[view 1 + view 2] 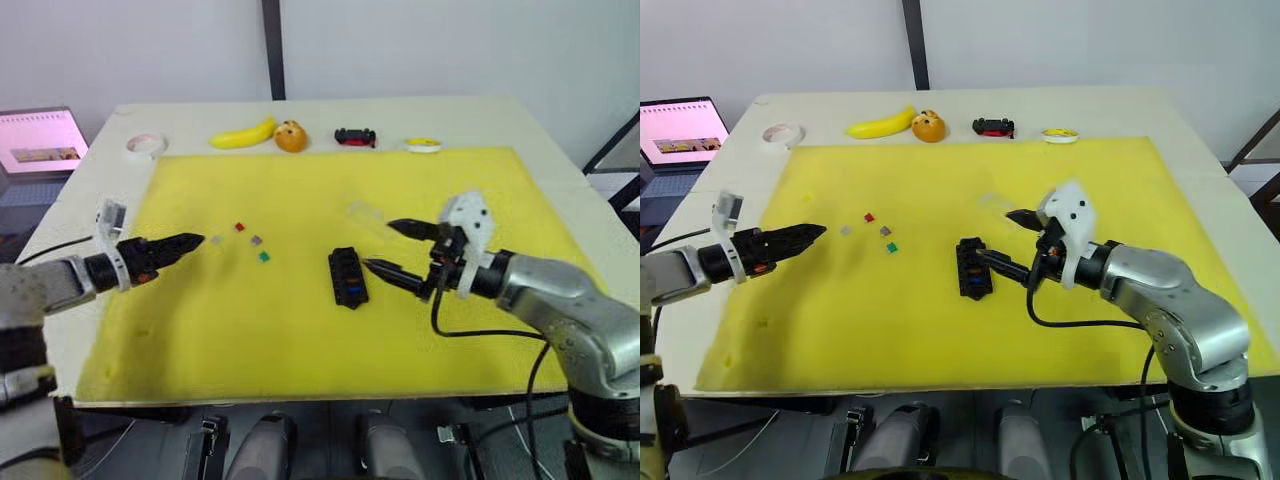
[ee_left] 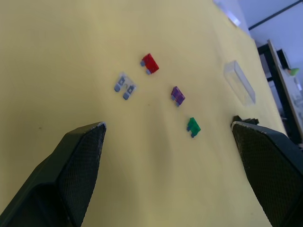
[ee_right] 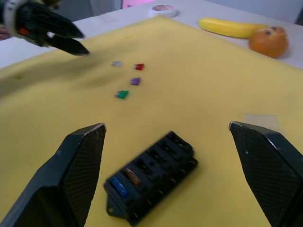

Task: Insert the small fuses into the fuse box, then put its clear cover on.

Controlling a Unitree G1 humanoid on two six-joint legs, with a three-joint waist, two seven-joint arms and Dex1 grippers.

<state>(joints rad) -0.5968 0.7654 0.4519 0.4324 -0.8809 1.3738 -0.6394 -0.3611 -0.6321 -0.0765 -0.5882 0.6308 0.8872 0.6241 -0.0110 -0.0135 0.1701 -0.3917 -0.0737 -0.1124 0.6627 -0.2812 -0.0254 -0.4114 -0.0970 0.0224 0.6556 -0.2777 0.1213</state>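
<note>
Lying loose on the yellow mat (image 1: 300,340), four small fuses (image 2: 178,96) sit left of the fuse box (image 1: 347,277), just beyond your wide-open left gripper (image 2: 173,156); right gripper (image 3: 180,156) open, empty. Probably light, stiff, slippery: pinch each across its coloured body

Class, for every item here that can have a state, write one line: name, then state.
fuse box: uncovered, blue and brown fuses in, other slots empty
clear cover: off, lying on the mat
loose fuses: four, not inserted
left pincer: open, empty
right pincer: open, empty
laptop: screen on
</note>
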